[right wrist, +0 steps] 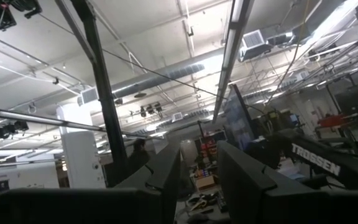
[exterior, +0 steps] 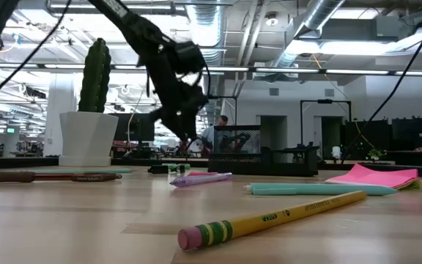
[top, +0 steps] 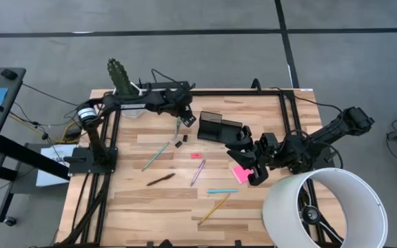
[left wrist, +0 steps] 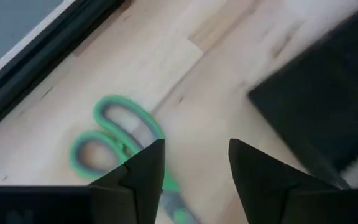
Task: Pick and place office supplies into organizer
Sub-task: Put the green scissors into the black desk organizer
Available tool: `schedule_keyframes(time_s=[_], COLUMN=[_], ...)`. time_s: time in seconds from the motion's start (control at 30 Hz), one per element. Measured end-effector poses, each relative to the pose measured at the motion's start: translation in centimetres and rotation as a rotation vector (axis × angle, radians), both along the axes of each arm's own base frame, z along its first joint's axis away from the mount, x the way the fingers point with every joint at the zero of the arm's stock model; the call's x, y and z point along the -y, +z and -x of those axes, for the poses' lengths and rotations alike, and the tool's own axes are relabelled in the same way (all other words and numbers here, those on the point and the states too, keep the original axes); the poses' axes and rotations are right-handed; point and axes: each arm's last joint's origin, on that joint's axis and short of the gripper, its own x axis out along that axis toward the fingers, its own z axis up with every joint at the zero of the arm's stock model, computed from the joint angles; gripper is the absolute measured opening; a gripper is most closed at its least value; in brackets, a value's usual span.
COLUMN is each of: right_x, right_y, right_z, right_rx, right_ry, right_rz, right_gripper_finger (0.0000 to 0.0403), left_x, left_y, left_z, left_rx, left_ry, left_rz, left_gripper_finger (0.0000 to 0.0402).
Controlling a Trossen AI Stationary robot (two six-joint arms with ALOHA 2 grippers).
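Green-handled scissors lie flat on the wooden table just left of the black organizer. My left gripper hovers open over the scissors' handle end and touches nothing; in the high view it is at the far middle. My right gripper waits beside the organizer's near right corner, tipped upward, its fingers a little apart with nothing between them. A pink sticky-note pad, pink eraser, binder clip and several pens and pencils lie loose.
A cactus in a white pot stands at the far left corner. A large white lampshade fills the near right corner. A green pen, dark pen, purple pen, teal pen and yellow pencil are scattered mid-table.
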Motion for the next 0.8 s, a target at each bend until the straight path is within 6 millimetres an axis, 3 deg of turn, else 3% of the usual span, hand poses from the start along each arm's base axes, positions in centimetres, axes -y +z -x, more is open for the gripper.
schedule_keyframes(time_s=[0.3, 0.53, 0.8], right_x=[0.0, 0.1, 0.7], right_y=[0.0, 0.0, 0.0], right_z=[0.0, 0.0, -0.3], right_rx=[0.000, -0.001, -0.001], right_ry=[-0.002, -0.005, -0.028], right_rz=[-0.002, -0.001, -0.002], right_gripper_finger=[0.0098, 0.0098, 0.0098], left_x=[-2.1, -3.3, -3.2], left_y=[-3.2, -3.7, -4.1], left_z=[-0.5, 0.2, 0.0], left_rx=[0.009, 0.005, 0.011], left_ry=[0.144, 0.212, 0.221], left_rz=[0.020, 0.043, 0.048], left_gripper_finger=[0.0152, 0.0142, 0.0142])
